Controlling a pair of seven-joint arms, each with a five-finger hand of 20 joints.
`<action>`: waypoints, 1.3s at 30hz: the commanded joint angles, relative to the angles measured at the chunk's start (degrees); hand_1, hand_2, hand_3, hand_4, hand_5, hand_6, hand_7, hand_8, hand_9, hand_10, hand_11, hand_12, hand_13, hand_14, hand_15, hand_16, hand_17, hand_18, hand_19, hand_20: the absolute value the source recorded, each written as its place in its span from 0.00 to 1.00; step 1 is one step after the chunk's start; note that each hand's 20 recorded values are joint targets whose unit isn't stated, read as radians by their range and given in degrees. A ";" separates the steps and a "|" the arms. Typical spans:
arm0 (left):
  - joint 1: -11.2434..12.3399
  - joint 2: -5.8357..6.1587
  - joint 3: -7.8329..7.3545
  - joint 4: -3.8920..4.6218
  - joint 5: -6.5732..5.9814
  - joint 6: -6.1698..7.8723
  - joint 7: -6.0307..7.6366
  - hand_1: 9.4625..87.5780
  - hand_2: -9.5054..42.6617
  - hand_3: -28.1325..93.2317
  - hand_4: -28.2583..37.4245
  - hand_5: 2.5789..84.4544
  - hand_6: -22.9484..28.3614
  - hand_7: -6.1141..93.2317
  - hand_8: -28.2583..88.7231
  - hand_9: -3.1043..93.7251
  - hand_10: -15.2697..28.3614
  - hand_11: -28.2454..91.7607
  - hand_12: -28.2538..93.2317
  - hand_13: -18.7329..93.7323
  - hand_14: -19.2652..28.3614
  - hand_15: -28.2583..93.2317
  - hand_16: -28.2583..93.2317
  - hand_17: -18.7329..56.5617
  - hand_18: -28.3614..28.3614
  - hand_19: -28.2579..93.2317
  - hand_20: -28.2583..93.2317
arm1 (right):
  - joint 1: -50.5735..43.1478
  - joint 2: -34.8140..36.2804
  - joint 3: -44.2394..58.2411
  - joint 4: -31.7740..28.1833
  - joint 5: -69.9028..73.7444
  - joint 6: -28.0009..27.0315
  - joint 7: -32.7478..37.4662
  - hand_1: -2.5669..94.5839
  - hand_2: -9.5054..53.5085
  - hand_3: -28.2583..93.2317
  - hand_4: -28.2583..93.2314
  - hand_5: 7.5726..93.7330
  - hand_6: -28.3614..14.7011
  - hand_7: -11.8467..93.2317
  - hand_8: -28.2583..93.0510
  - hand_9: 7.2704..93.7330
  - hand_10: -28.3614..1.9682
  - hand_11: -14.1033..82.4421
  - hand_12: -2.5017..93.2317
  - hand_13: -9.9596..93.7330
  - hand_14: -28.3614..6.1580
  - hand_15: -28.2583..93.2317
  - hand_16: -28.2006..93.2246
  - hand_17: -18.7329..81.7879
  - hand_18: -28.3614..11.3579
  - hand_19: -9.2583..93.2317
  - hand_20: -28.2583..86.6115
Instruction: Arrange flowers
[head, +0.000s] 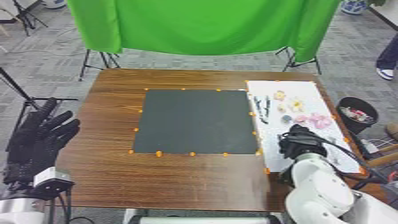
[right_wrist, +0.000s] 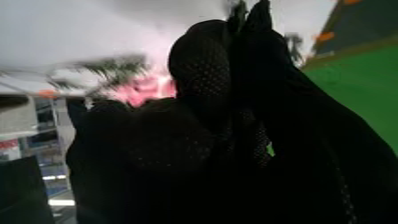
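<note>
Flowers (head: 296, 106) lie on the white sheet (head: 304, 88), beside the dark mat (head: 197, 120); arranging is judged barely begun, placement remaining. Left hand (head: 35, 145), relaxed, empty. Right hand (head: 300, 141), near pink blooms (head: 321, 120); grasp cannot be determined.

Passage lies open over the dark mat (head: 197, 121); pink flowers (head: 322, 120) (on the white sheet (head: 277, 137)) obstruct space beyond the right hand (head: 300, 142).

Grey floor (head: 182, 62), seemingly carpeted, hanging green cloth (head: 204, 25), brown wooden table (head: 195, 180)
</note>
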 joint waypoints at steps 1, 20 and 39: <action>1.73 1.04 -0.70 -0.53 -0.99 1.13 0.93 0.23 0.32 0.74 0.08 0.37 0.59 0.14 0.18 0.35 0.79 0.44 0.33 0.34 0.97 0.67 0.14 0.14 0.98 0.65 0.25 | 5.62 0.14 -0.42 -2.24 -0.26 0.01 -1.53 0.53 0.10 0.88 0.18 0.80 0.54 0.51 0.43 0.91 0.49 0.69 0.26 0.95 0.66 0.83 0.38 0.89 0.49 1.00 0.66; 9.93 -2.40 -8.26 -3.45 -0.53 2.28 0.61 0.23 0.32 0.74 0.08 0.37 0.59 0.14 0.18 0.35 0.79 0.44 0.33 0.34 0.97 0.67 0.14 0.14 0.98 0.65 0.25 | 34.88 -18.78 -18.80 4.32 6.03 -7.98 -10.78 0.52 0.09 0.88 0.18 0.81 0.55 0.49 0.44 0.92 0.49 0.68 0.26 0.95 0.67 0.83 0.38 0.90 0.49 1.00 0.66; -3.98 -5.32 -3.40 -1.42 6.25 -1.11 -9.68 0.23 0.32 0.74 0.08 0.37 0.59 0.14 0.18 0.35 0.79 0.44 0.33 0.34 0.97 0.67 0.14 0.14 0.98 0.65 0.25 | 39.79 -39.79 -29.47 25.15 13.24 -13.11 -11.82 0.52 0.09 0.88 0.18 0.81 0.55 0.49 0.44 0.92 0.50 0.68 0.26 0.96 0.67 0.82 0.38 0.90 0.49 1.00 0.66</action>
